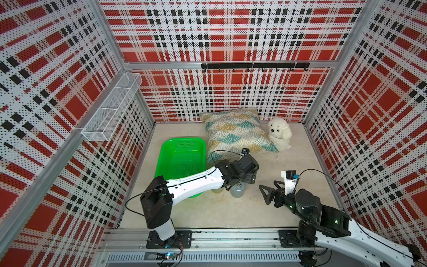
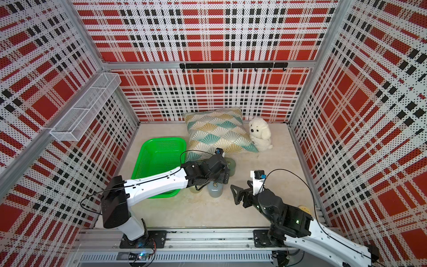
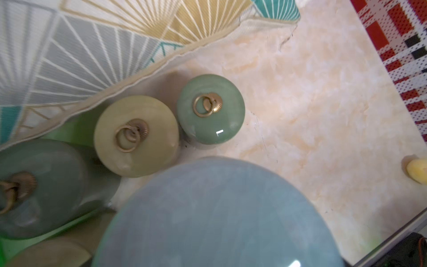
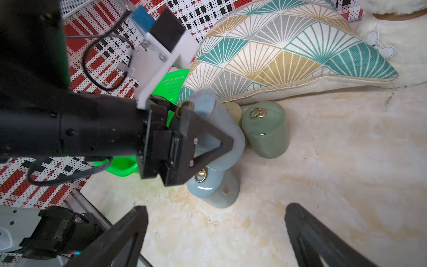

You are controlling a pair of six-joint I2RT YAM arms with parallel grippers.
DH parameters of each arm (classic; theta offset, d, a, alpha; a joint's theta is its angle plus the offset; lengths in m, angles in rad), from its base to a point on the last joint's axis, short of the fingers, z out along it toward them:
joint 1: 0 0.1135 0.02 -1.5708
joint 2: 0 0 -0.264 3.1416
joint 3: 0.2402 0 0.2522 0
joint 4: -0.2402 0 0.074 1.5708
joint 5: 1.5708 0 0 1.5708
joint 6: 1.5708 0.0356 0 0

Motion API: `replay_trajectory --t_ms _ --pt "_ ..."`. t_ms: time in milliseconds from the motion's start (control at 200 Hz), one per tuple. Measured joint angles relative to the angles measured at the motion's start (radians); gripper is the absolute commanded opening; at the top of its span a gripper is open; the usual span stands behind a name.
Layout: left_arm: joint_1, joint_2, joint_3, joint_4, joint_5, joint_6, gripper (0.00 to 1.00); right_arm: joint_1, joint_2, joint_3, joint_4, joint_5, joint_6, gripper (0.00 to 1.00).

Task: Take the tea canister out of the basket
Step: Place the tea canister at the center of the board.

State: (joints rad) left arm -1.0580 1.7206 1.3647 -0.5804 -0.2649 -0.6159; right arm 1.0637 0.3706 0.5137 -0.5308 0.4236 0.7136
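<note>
My left gripper (image 1: 248,179) is shut on a blue-grey tea canister (image 4: 227,136), holding it tilted in the air just right of the green basket (image 1: 182,139). One black finger (image 4: 203,129) lies across its side. The canister fills the near part of the left wrist view (image 3: 219,215); in the top views the gripper hides it. Under it another blue-grey canister (image 1: 238,190) stands on the table. A green one (image 4: 265,129) and a yellowish one (image 3: 136,136) stand beside the cushion. The basket's visible bottom (image 2: 159,157) is bare. My right gripper (image 4: 217,231) is open over bare table.
A patterned cushion (image 1: 233,134) and a white plush dog (image 1: 279,134) sit at the back. A white wire rack (image 1: 111,108) hangs on the left wall and a black hook rail (image 1: 254,65) on the back wall. A small yellow object (image 2: 303,209) lies by the right wall.
</note>
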Motion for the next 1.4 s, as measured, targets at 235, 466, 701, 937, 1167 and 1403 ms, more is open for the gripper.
replay_trajectory --t_ms 235,466,701,937,1167,1403 --pt "-0.048 0.112 0.072 0.029 0.008 -0.007 0.65 0.000 -0.030 0.000 -0.062 -0.003 0.037 1.00" --pt "-0.057 0.181 0.078 0.035 0.023 -0.009 0.65 0.000 -0.030 0.000 -0.072 -0.003 0.045 1.00" --pt "-0.055 0.218 0.078 0.080 0.022 -0.008 0.66 0.000 -0.038 -0.001 -0.076 -0.003 0.059 1.00" --pt "-0.049 0.246 0.078 0.140 0.022 -0.003 0.66 0.000 -0.040 -0.006 -0.089 -0.003 0.077 1.00" --pt "-0.042 0.261 0.078 0.176 0.025 0.006 0.67 0.000 -0.046 -0.021 -0.105 0.000 0.101 1.00" --pt "-0.040 0.269 0.078 0.195 0.034 0.019 0.67 0.000 -0.098 -0.041 -0.141 0.007 0.170 1.00"
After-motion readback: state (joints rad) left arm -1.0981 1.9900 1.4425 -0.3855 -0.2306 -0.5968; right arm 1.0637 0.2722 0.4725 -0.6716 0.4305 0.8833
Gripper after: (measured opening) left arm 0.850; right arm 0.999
